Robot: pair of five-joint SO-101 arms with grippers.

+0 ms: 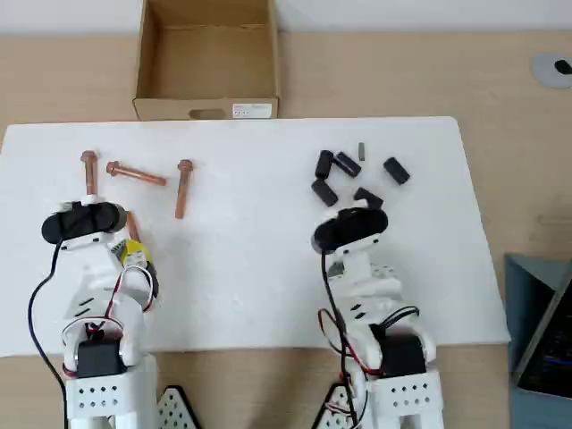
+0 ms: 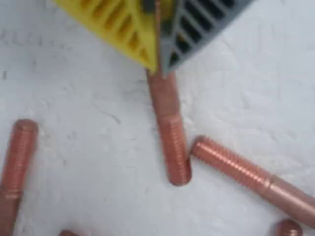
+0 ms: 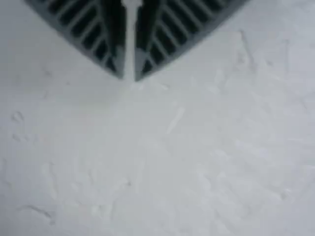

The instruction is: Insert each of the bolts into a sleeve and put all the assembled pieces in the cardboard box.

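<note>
Left gripper (image 2: 158, 68), with one yellow and one grey finger, is shown nearly closed, holding nothing, above the smooth shank of a copper-coloured threaded metal bolt (image 2: 170, 132). The bolt's threaded end is seen near the tip of a neighbouring bolt. Three further copper bolts (image 1: 136, 173) are scattered at 10 o'clock on the white textured sheet (image 1: 241, 268), which is laid over the tan wooden table (image 1: 509, 161). Short black cylindrical sleeves (image 1: 348, 164) are grouped at 1 o'clock. Right gripper (image 3: 129, 73) is drawn narrow, holding nothing, above bare sheet. The open brown cardboard box (image 1: 170, 107) is placed at 12 o'clock.
</note>
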